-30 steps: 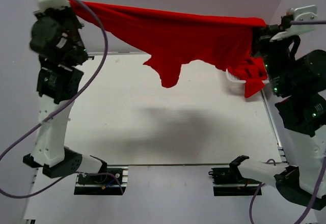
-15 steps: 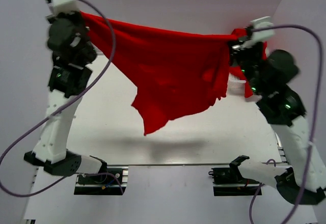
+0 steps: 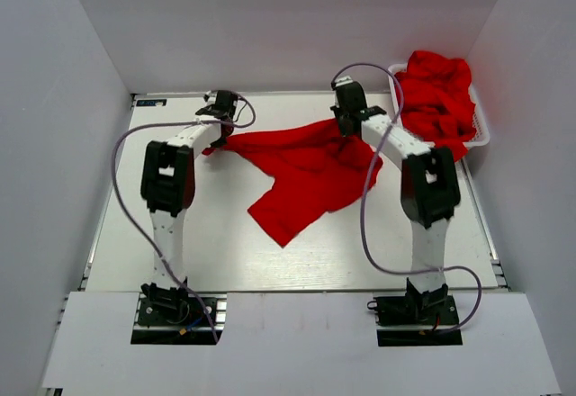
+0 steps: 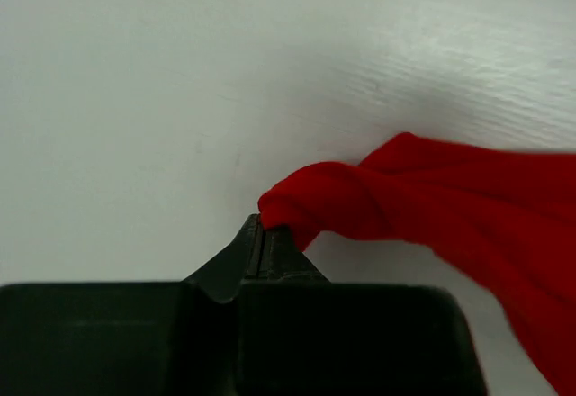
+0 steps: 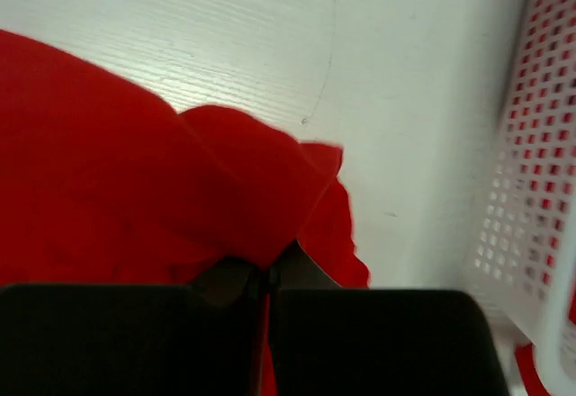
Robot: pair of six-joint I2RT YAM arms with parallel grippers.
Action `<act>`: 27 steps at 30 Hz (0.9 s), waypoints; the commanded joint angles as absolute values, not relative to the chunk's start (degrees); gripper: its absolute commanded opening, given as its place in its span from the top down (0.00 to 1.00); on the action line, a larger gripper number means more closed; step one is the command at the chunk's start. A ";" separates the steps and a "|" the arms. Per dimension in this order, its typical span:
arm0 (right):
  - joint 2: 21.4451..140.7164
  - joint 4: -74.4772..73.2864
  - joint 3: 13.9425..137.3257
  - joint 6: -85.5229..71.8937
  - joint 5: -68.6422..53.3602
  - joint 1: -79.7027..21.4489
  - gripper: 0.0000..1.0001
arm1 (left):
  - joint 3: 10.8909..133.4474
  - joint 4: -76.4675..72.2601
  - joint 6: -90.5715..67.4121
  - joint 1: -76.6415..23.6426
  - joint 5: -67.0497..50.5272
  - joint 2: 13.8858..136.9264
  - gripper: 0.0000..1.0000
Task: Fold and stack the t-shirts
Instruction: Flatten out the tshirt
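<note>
Jaws of the left gripper [image 4: 261, 234] are pinched tight on a bunched corner of the red t-shirt [image 3: 301, 171], low against the counter [image 3: 207, 243]. The right gripper [image 5: 268, 274] is clamped the same way on the opposite corner, the one nearer the white mesh basket [image 3: 482, 133]. Both ends are gripped at once, it seems, so that the edge between them runs as one stretched line and the body of the shirt can lie open rather than fall in a lump.

From that held edge the fabric lies on the counter away from the basket's corner of the workspace, towards the arm bases. It ends in a skewed tongue well apart from the basket, so the shirt looks only partly flattened, with rumples near the right gripper. The right-hand corner lies just beside the basket wall without touching it, which leaves the mesh clear of the gripper.

Inside the basket sits a heap of more red shirts [image 3: 436, 99], spilling over the rim. They are probably parked there as the supply to be worked through one at a time. No folded pile shows anywhere beside the basket, so I judge the task to be at an early spreading step, before any fold
</note>
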State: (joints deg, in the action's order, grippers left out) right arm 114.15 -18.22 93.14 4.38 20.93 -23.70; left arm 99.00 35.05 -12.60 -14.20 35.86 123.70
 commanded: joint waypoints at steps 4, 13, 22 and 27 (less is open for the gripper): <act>126.10 -17.58 111.33 3.51 17.67 -20.48 1.00 | 110.30 36.31 -14.33 -10.55 27.52 129.02 1.00; 133.06 -12.57 117.95 3.69 15.73 -20.13 0.80 | 113.29 32.87 -10.11 -8.26 22.32 131.57 1.00; 131.23 -13.88 119.00 3.69 10.12 -20.92 0.10 | 114.35 32.26 -7.47 -6.60 17.85 130.96 1.00; 122.98 -17.92 112.44 2.38 8.63 -22.06 0.10 | 116.81 33.75 -8.09 -5.37 16.79 132.28 1.00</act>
State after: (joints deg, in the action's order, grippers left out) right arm 131.68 -15.59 114.87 3.25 11.31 -21.04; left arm 113.60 33.87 -8.38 -6.63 18.57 132.94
